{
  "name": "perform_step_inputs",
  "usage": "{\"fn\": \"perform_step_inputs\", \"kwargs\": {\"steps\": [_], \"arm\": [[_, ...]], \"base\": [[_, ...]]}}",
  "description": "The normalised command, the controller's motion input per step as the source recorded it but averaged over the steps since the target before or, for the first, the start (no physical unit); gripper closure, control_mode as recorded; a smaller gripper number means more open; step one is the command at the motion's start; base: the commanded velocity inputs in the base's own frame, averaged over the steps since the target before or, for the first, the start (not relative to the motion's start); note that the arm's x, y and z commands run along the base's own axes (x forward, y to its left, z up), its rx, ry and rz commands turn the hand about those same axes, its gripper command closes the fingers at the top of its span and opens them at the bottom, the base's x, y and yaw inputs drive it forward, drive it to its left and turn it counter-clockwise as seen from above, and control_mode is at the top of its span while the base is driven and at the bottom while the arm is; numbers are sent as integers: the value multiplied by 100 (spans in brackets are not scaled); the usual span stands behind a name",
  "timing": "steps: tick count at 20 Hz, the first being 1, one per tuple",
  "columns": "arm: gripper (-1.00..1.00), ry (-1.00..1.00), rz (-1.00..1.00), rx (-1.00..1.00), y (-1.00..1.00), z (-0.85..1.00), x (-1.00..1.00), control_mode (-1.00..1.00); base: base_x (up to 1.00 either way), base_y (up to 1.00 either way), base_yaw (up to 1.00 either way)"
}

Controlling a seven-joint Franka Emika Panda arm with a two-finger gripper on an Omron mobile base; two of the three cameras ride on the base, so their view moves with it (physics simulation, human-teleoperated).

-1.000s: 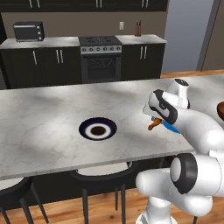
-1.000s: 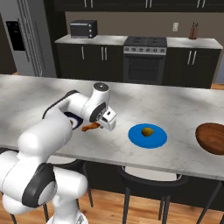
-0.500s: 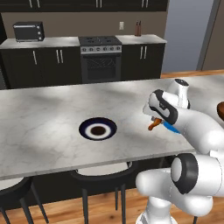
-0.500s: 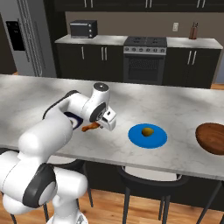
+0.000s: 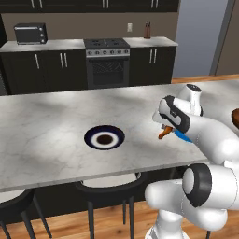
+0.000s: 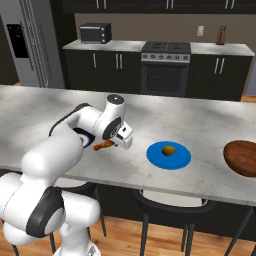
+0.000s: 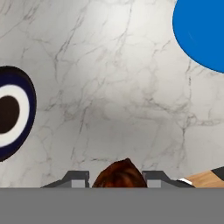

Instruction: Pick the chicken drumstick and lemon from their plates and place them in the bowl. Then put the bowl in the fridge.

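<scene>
Chicken drumstick (image 7: 120,175) pinched in tool (image 7: 116,178), sticking out from its fingers (image 7: 77,179)

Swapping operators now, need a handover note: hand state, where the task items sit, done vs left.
Hand: shut on the chicken drumstick, held above the marble counter between the navy plate and the blue plate.
Lemon: on the blue plate.
Wooden bowl: at the counter's right end, nothing seen in it.
Fridge: far left, doors closed.
Done: drumstick lifted off the navy plate.
Left: drumstick into bowl, lemon into bowl, bowl into fridge.
</scene>
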Motion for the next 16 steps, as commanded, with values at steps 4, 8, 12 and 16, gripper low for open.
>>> {"fn": "perform_step_inputs", "kwargs": {"steps": [4, 8, 12, 16], "arm": [[100, 0, 0, 0, 0, 0, 0, 100], [100, 0, 0, 0, 0, 0, 0, 100], [100, 0, 0, 0, 0, 0, 0, 100], [100, 0, 0, 0, 0, 0, 0, 100]], "base": [[-5, -8, -2], [9, -65, -1], [5, -77, 0], [7, -77, 0]]}}
